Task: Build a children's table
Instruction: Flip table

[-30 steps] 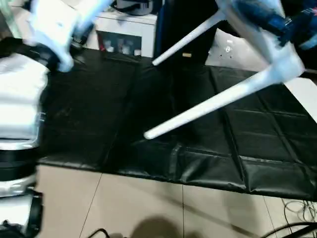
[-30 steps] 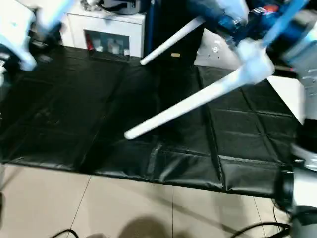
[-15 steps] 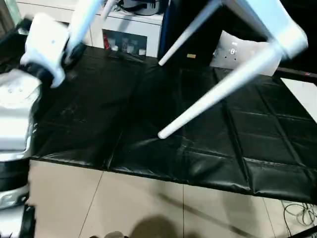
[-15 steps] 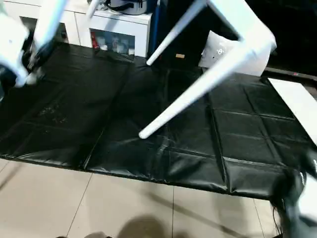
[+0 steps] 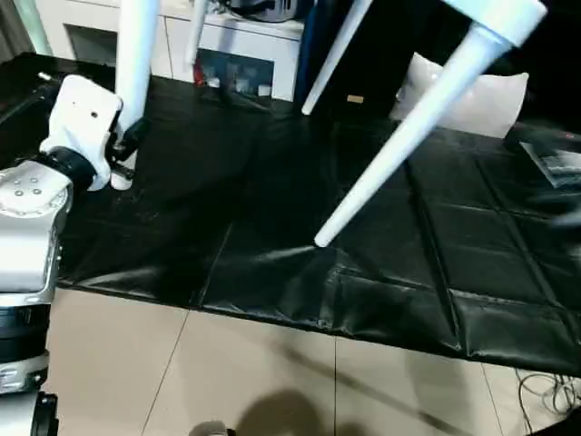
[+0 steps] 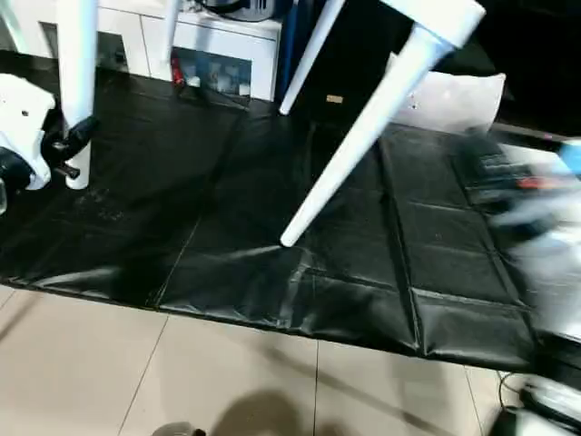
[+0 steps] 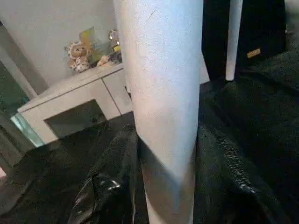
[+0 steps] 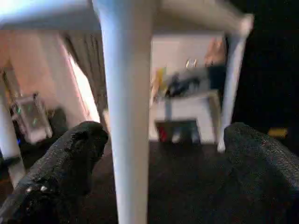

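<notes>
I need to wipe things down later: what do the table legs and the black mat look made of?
The legs look like matte white moulded plastic: smooth, seamless, tapered, faint scuffs in the left wrist view. The mat looks like padded vinyl or faux leather, probably over foam: glossy highlights, creases and stitched panel seams.

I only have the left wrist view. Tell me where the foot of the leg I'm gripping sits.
Observer: The held leg stands nearly upright. Its foot is in the air above the black mat, just below the left gripper.
Operator: Report the right gripper.
Observer: The right gripper is open, with its fingers apart, short of another leg and not touching it.
Operator: Now the tabletop.
Observer: The tabletop corner is raised high, and a slanting leg runs from it down toward the mat.
</notes>
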Controlling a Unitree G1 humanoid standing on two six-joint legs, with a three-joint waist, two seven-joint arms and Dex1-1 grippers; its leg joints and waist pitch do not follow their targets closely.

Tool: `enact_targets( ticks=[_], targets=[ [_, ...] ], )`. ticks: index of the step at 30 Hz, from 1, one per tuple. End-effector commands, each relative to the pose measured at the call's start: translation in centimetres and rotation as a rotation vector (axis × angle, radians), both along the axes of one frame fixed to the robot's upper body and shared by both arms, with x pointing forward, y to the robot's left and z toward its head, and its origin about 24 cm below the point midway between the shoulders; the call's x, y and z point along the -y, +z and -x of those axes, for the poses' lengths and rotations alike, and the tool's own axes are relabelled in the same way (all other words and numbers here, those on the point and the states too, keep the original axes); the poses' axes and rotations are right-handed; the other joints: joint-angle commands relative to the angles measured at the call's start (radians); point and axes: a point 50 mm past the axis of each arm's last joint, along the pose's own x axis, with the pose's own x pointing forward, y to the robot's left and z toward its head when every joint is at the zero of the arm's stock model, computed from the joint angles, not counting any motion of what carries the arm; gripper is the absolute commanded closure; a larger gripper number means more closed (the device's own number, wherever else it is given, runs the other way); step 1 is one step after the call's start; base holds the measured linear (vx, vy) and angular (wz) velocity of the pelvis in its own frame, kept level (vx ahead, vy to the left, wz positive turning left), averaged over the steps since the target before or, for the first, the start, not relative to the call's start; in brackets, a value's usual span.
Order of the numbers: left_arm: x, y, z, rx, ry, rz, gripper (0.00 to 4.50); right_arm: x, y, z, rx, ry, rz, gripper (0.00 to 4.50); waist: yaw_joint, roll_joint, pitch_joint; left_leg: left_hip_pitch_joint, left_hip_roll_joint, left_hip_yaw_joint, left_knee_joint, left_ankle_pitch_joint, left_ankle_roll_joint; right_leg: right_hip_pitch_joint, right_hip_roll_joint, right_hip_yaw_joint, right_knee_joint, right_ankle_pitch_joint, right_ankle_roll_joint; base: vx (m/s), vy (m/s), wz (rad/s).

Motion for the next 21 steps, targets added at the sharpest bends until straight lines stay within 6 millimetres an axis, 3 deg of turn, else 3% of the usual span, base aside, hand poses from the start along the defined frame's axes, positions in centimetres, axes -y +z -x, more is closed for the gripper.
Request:
enact_targets(
  ticks=[1, 3, 4, 5, 6, 8, 10, 13, 15, 19, 21],
  targets=[
    [1.2, -0.4, -0.4, -0.027, -0.073, -0.038, 2.96, -1.1, 0.4, -0.9, 0.024, 0.008, 0.033, 0.0, -0.009, 0.009, -0.055, 0.049, 0.08, -0.05, -0.077, -0.372, -0.065, -0.007, -0.113, 0.057, -0.107, -0.37, -0.147, 0.0, 0.0, 0.0],
    [1.1, -0.4, -0.5, -0.027, -0.072, -0.041, 2.96, -3.9, 0.1, -2.6, 0.028, 0.052, 0.087, 0.0, -0.011, 0.01, -0.061, 0.04, 0.082, -0.051, -0.082, -0.327, -0.064, 0.003, -0.111, 0.056, -0.097, -0.308, -0.153, 0.0, 0.0, 0.0],
    [1.1, -0.4, -0.5, -0.027, -0.072, -0.041, 2.96, -3.9, 0.1, -2.6, 0.028, 0.052, 0.087, 0.0, -0.012, 0.011, -0.061, 0.039, 0.082, -0.05, -0.08, -0.32, -0.066, -0.001, -0.111, 0.056, -0.092, -0.29, -0.16, 0.0, 0.0, 0.0],
    [1.0, -0.5, -0.5, -0.028, -0.072, -0.042, 2.96, -4.5, -0.1, -3.2, 0.023, 0.037, 0.107, 0.0, -0.011, 0.012, -0.063, 0.038, 0.082, -0.047, -0.08, -0.297, -0.064, 0.003, -0.112, 0.057, -0.09, -0.257, -0.168, 0.0, 0.0, 0.0],
    [1.0, -0.7, -0.5, -0.032, -0.073, -0.047, 2.96, -5.8, -0.5, -4.3, 0.012, 0.026, 0.141, 0.0, -0.011, 0.012, -0.064, 0.038, 0.083, -0.044, -0.079, -0.278, -0.065, 0.001, -0.111, 0.057, -0.086, -0.223, -0.179, 0.0, 0.0, 0.0],
    [1.0, -0.9, -0.4, -0.036, -0.077, -0.049, 2.96, -7.1, -0.5, -4.8, 0.024, 0.073, 0.126, 0.0, -0.012, 0.011, -0.065, 0.036, 0.08, -0.041, -0.076, -0.261, -0.06, 0.004, -0.111, 0.058, -0.082, -0.204, -0.194, 0.0, 0.0, 0.0],
    [1.1, -0.9, -0.4, -0.037, -0.079, -0.05, 2.96, -7.6, -0.4, -4.9, 0.039, 0.1, 0.117, 0.0, -0.01, 0.013, -0.065, 0.036, 0.083, -0.04, -0.077, -0.252, -0.05, 0.007, -0.108, 0.06, -0.081, -0.179, -0.191, 0.0, 0.0, 0.0],
    [1.2, -1.4, -0.5, -0.047, -0.086, -0.044, 2.96, -9.3, 0.1, -4.9, 0.077, 0.199, 0.095, 0.0, -0.004, 0.012, -0.073, 0.034, 0.085, -0.038, -0.074, -0.161, -0.026, 0.014, -0.102, 0.057, -0.062, -0.034, -0.203, 0.0, 0.0, 0.0],
    [1.3, -2.1, -0.6, -0.067, -0.093, -0.024, 2.96, -10.4, 0.4, -4.7, 0.113, 0.261, 0.11, 0.0, -0.004, 0.009, -0.073, 0.03, 0.082, -0.036, -0.073, -0.135, -0.012, 0.018, -0.102, 0.056, -0.059, -0.002, -0.207, 0.0, 0.0, 0.0],
    [1.2, -3.4, -0.4, -0.101, -0.091, -0.008, 2.96, -10.9, 0.9, -4.2, 0.153, 0.3, 0.129, 0.0, -0.006, 0.009, -0.069, 0.031, 0.085, -0.035, -0.075, -0.157, -0.016, 0.017, -0.105, 0.057, -0.065, -0.04, -0.202, 0.0, 0.0, 0.0],
    [0.6, -4.8, 0.2, -0.147, -0.064, 0.004, 2.96, -11.0, 2.1, -2.9, 0.208, 0.336, 0.138, 0.0, -0.003, 0.01, -0.069, 0.035, 0.088, -0.036, -0.077, -0.159, -0.019, 0.017, -0.105, 0.059, -0.066, -0.038, -0.189, 0.0, 0.0, 0.0]
  ],
)
